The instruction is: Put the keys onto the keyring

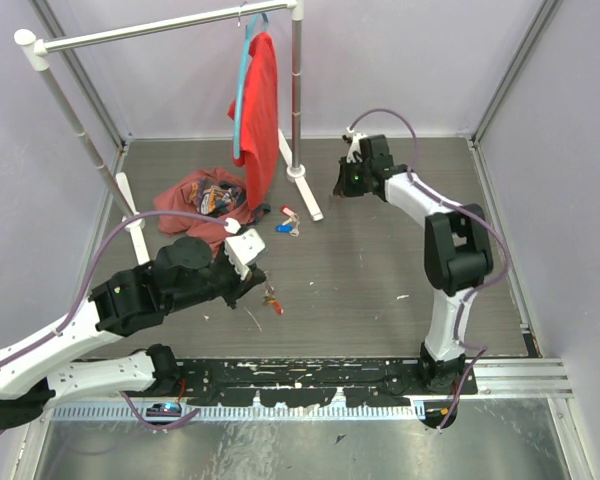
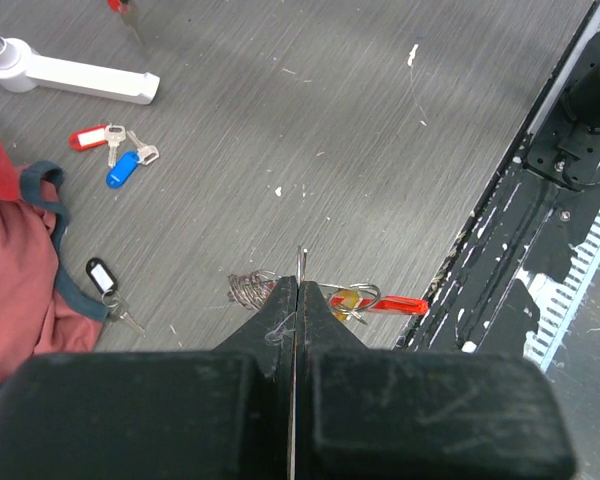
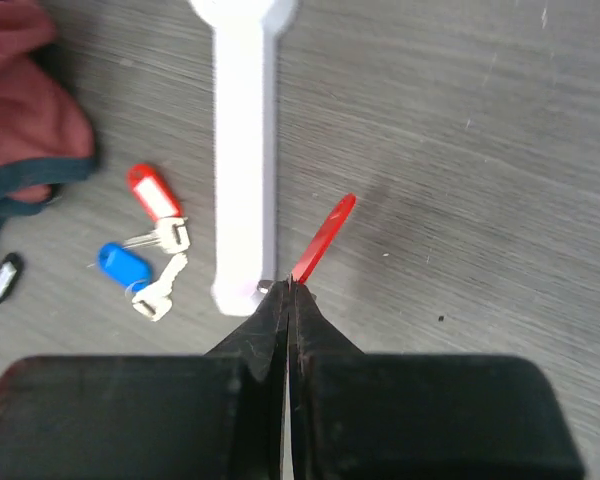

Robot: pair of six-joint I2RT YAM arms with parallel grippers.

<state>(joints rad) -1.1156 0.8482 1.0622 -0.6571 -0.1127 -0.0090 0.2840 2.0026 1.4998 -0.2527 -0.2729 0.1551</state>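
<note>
My left gripper (image 1: 259, 288) (image 2: 300, 284) is shut on a thin wire ring of the keyring, held well above the table. The keyring's bunched silver chain (image 2: 246, 290), small yellow tag (image 2: 349, 301) and long flat red tag (image 2: 392, 303) (image 1: 273, 302) hang at its tips. My right gripper (image 1: 341, 189) (image 3: 290, 291) is at the back and is shut on a small metal piece that carries a flat red tag (image 3: 325, 238). Loose keys with a red tag (image 1: 287, 210) (image 3: 154, 191) (image 2: 88, 137) and a blue tag (image 1: 283, 227) (image 3: 124, 266) (image 2: 123, 168) lie by the rack foot. A black-tagged key (image 2: 100, 275) lies beside the clothing.
A white clothes rack stands at the back, its foot (image 1: 306, 192) (image 3: 245, 150) beside the loose keys. A red shirt (image 1: 261, 110) hangs from it on a blue hanger. A reddish clothing pile (image 1: 202, 201) (image 2: 15, 290) lies at the left. The black base rail (image 1: 310, 376) runs along the near edge.
</note>
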